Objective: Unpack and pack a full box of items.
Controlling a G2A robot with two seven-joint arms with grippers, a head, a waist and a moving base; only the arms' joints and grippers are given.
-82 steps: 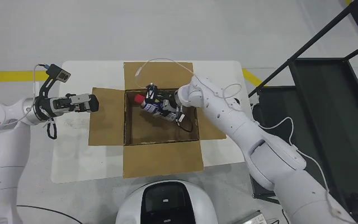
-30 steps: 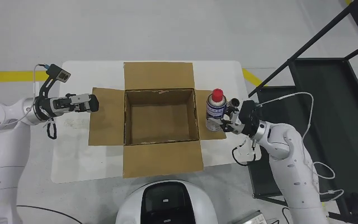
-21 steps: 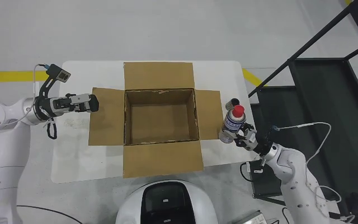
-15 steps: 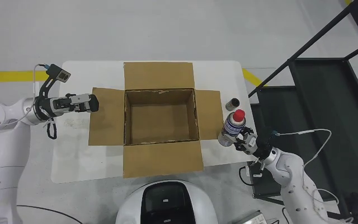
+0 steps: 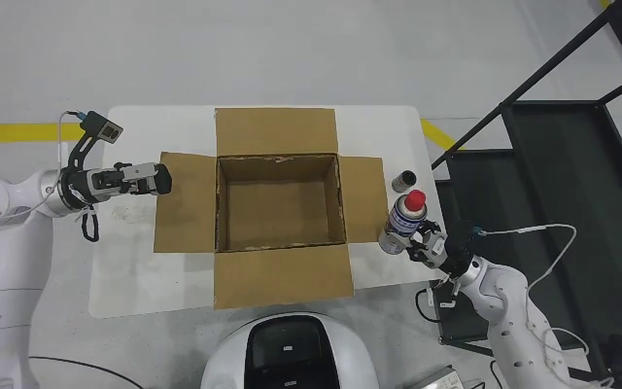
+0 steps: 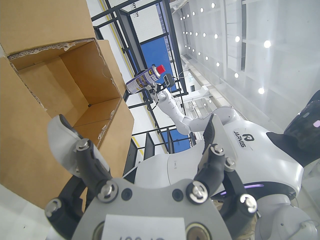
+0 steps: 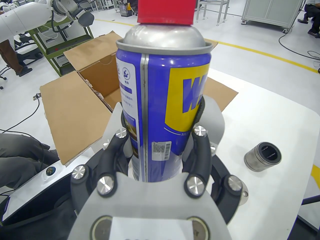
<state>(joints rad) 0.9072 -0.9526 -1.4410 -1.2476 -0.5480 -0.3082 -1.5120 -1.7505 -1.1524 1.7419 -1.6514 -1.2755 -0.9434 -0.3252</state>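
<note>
In the top view, the spray can stands at the right edge of the tabletop, just right of the cardboard box and its right-hand flap. The right end effector is closed around the can's lower body from the lower right, with a finger pressed on each side. The can is upright, its long axis vertical and its red cap on top. Whether its base touches the tabletop cannot be told. A small metal linear bearing stands on its end just above the can in the frame, apart from it. At frame left, the left end effector hovers beside the box's left flap, spread wide and holding nothing.
</note>
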